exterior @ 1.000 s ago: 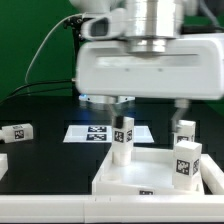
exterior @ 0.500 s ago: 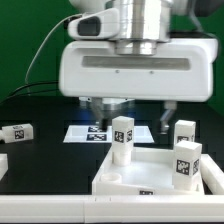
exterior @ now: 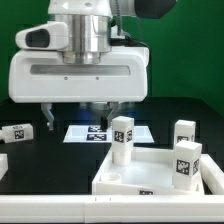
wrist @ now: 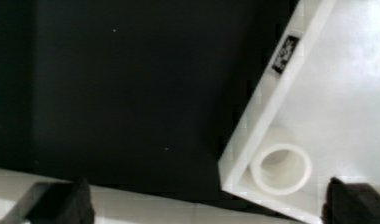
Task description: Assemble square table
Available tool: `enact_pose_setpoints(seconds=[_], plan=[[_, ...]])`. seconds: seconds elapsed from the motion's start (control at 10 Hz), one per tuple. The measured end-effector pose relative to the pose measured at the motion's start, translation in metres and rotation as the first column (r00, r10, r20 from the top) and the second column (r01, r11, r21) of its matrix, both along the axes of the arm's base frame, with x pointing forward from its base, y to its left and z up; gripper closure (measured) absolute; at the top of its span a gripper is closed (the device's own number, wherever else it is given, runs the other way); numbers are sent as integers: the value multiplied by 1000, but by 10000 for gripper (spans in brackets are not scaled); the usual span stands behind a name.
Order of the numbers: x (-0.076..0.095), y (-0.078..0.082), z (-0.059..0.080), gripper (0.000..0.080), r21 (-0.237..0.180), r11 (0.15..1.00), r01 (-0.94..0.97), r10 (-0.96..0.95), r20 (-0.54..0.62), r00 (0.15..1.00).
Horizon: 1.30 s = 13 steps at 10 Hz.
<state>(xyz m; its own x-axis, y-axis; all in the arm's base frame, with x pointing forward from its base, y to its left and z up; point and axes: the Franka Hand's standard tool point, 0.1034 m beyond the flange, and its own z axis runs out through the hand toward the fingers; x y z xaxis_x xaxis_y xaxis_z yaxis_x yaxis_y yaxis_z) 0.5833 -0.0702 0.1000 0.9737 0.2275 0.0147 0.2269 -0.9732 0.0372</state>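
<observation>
The white square tabletop (exterior: 150,176) lies at the exterior view's lower right. Three white tagged legs stand upright on it: one at its far left corner (exterior: 122,139) and two on its right side (exterior: 185,133) (exterior: 188,161). A fourth leg (exterior: 15,133) lies loose on the black table at the left. My gripper (exterior: 80,113) hangs open and empty above the table, left of the tabletop. In the wrist view the gripper (wrist: 205,205) is open, its dark fingertips (wrist: 54,205) apart, beside a tabletop corner (wrist: 320,110) with an empty round hole (wrist: 279,166).
The marker board (exterior: 80,132) lies flat behind the tabletop, under the gripper. A further white part (exterior: 2,165) shows at the left edge. A green wall stands behind, with a black cable (exterior: 30,15).
The gripper has moved toward the exterior view's left, from above the standing legs to above the marker board. The legs and the tabletop have not moved.
</observation>
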Motion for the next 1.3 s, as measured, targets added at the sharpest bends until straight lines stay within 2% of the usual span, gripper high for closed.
enact_pose_setpoints(seconds=[0.3,0.5,0.6,0.7,0.8,1.1,1.3], plan=[[-2,-5,-1,150,-9,980,-200,200,-13,980],[-31,-36,-13,150,-4,940,-342,341,-67,938],[-46,-53,-13,150,-12,908,-419,417,-82,905],[-51,-63,-8,150,-13,888,-459,457,-82,886],[-47,-59,-4,150,-17,865,-502,499,-70,864],[-54,-66,-9,150,-8,768,-640,637,-99,765],[-94,-79,-27,150,35,700,-713,705,-198,681]])
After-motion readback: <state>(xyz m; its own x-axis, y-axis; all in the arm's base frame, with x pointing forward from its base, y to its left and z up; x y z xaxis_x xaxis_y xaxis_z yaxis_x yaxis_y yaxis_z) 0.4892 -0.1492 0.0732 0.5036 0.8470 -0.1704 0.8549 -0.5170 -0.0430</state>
